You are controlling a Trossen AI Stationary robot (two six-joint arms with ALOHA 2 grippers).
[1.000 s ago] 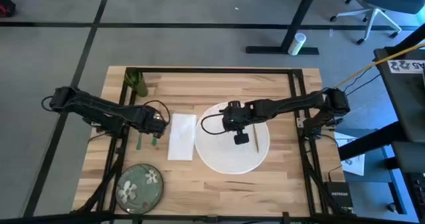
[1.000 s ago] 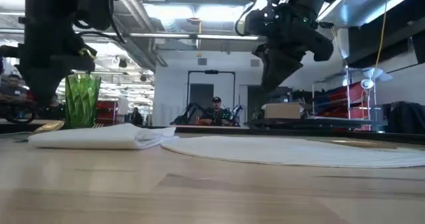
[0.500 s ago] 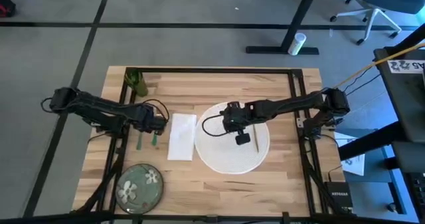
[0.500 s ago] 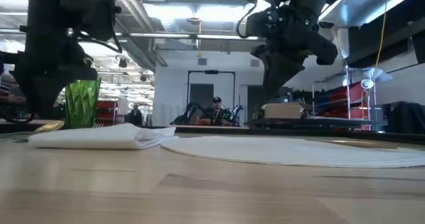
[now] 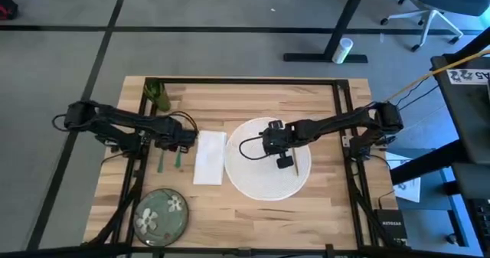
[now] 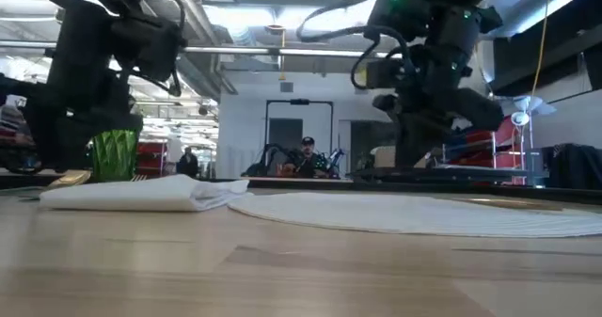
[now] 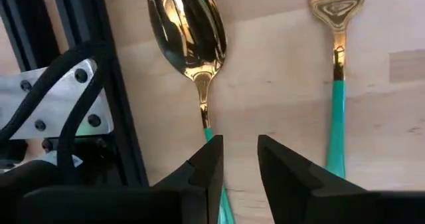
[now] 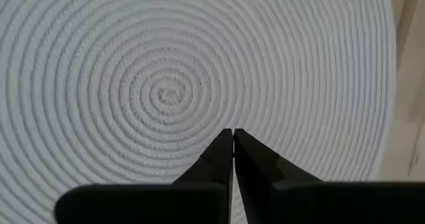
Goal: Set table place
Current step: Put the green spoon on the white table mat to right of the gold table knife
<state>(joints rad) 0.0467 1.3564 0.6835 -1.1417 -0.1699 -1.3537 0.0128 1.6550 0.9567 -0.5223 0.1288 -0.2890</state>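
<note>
- Pale wooden worktop (image 5: 245, 97) with a black frame carries everything.
- White woven placemat (image 5: 256, 183) lies right of centre; nothing rests on it.
- My right fingers (image 8: 233, 147) hang over the placemat (image 8: 133, 64), near its middle, clenched tip to tip and gripping nothing. In the high view, the right gripper (image 5: 284, 160) sits above the mat's centre.
- My left fingers (image 7: 214, 159) hover over the spoon (image 7: 191, 34), released, a narrow gap between the tips. The teal spoon handle runs down beside that gap; I cannot tell whether a tip touches it.
- Gold-headed fork (image 7: 337, 58) with a teal handle lies parallel to the spoon, just beside it, apart from my fingers.
- High view: left gripper (image 5: 181, 142) is at the worktop's left side, between the frame rail and the white napkin (image 5: 210, 157). The napkin lies just left of the placemat.
- Green cup (image 5: 158, 95) stands upright at the far left corner.
- Green floral plate (image 5: 161, 214) sits at the near left corner, well apart from the placemat.
- Low view: a person (image 6: 306, 157) sits in the room behind.
</note>
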